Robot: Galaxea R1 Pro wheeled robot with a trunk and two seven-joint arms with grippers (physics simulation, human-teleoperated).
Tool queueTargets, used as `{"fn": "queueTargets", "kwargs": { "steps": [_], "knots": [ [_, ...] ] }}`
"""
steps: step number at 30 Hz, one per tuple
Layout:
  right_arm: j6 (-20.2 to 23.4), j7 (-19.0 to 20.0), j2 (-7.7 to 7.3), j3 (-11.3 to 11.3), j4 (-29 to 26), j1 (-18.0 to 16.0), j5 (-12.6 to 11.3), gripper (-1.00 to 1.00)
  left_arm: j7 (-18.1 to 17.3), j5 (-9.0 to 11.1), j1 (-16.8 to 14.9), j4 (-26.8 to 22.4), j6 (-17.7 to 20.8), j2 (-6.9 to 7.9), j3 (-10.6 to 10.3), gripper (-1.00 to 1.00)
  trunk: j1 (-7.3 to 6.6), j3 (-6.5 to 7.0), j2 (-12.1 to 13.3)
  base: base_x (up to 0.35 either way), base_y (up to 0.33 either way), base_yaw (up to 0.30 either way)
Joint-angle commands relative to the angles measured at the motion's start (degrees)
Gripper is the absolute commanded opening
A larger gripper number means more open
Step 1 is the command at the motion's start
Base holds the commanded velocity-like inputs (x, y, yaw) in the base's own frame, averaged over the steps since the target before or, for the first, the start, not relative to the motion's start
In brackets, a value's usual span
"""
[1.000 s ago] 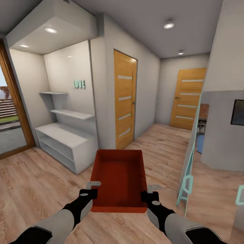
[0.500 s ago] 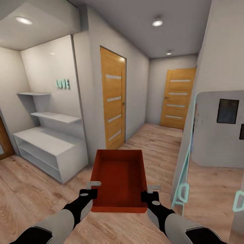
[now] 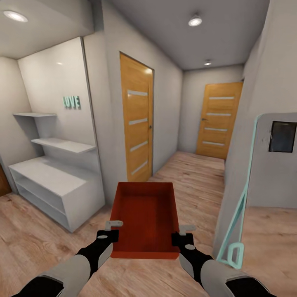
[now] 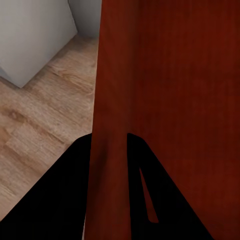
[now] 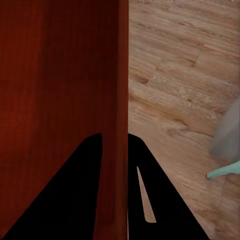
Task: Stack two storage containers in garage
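Both-handed, the left gripper (image 3: 114,229) and right gripper (image 3: 183,232) each pinch a long side wall of the lidless orange-red rectangular plastic bin (image 3: 144,216), pale grey forearms reaching forward and slightly inward from below it, and the wrist views show dark fingers (image 4: 137,165) closed on either face of the thin wall. Beyond the bin, light wood-plank flooring (image 3: 194,173) runs open down a corridor between a honey-brown panelled door (image 3: 137,119) and a pale grey wall (image 3: 237,173), toward a second similar door (image 3: 216,119); a white shelf unit (image 3: 57,185) stands left of the bin, its far end in view.
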Motion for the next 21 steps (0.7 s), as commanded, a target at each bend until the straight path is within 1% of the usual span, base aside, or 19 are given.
{"fn": "queueTargets", "kwargs": {
  "steps": [1, 7, 9, 21],
  "knots": [
    [-0.26, -1.48, -0.72, 0.48, 1.38, -0.03, -0.94, -1.00, 1.95, -1.00, -0.09, -0.31, 0.28, 0.04, 0.85, -1.00, 0.04, -0.07, -0.05, 0.324, 0.000, 0.000],
    [-0.26, -1.49, -0.72, 0.48, 1.36, -0.03, -0.94, -1.00, 1.95, -1.00, -0.09, -0.31, 0.28, 0.04, 0.86, -1.00, 0.04, -0.07, -0.05, 0.324, 0.000, -0.006],
    [-0.26, -1.49, -0.72, 0.48, 1.37, -0.03, -0.95, -1.00, 1.95, -1.00, -0.09, -0.31, 0.28, 0.04, 0.89, -1.00, 0.04, -0.07, -0.05, 0.324, 0.032, -0.113],
    [-0.26, -2.27, -0.72, 0.48, 1.38, -0.03, -0.84, -1.00, 1.95, -1.00, -0.09, -0.31, 0.28, 0.04, 0.88, -1.00, 0.04, -0.07, -0.05, 0.324, 0.082, -0.247]
  ]
}}
